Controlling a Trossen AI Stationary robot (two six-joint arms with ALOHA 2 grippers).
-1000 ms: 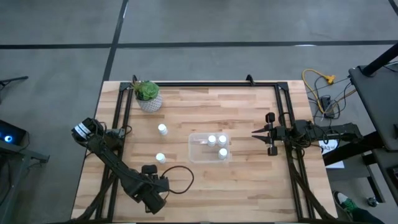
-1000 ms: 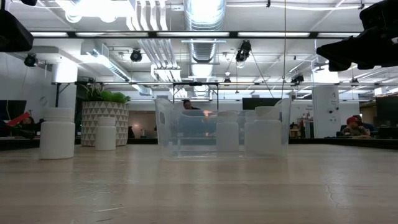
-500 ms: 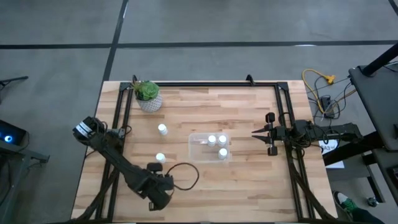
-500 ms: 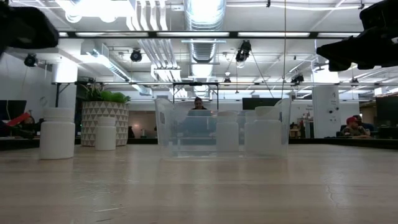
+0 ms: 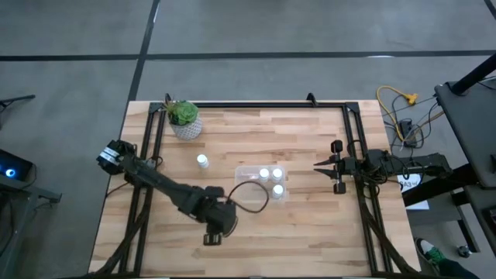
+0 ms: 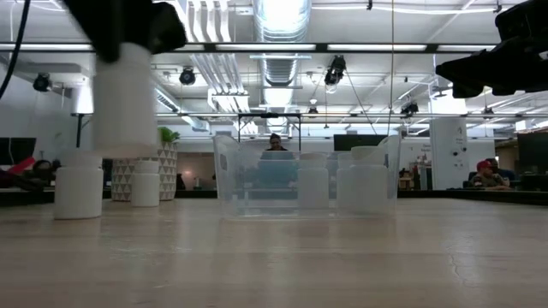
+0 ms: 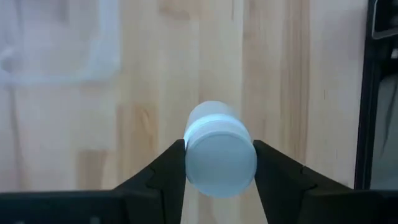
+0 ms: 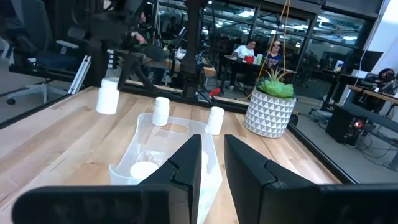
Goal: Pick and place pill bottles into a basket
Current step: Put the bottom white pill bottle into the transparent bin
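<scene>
My left gripper [image 6: 128, 30] is shut on one white pill bottle [image 6: 126, 98], held high above the table just near-left of the clear basket [image 5: 242, 190]. Three bottles [image 5: 270, 179] stand inside the basket. Two more bottles [image 6: 79, 184] [image 6: 145, 182] stand on their bases on the table left of the basket. The high view shows only one of them [image 5: 202, 161]; my left arm covers the other. My right gripper [image 5: 318, 165] waits by the table's right rail, its fingers [image 8: 186, 165] a narrow gap apart and empty. My left gripper pinches the bottle at its cap end [image 7: 194, 155] between its two fingers, one on each side. The fingers come from above, pointing down. The bottle hangs upright below them, clear of the table [image 6: 126, 128].
A white patterned pot with a green plant [image 5: 184, 120] stands at the table's far left corner. Black frame rails [image 5: 147, 155] [image 5: 356, 139] run along the table's left and right sides. People sit in the room beyond the table [image 8: 249, 50].
My left gripper has carried the bottle from near the table's front edge toward the right and far side, toward the basket. Its arm has swung over the nearer standing bottle. The held bottle stays upright and clear of the table.
</scene>
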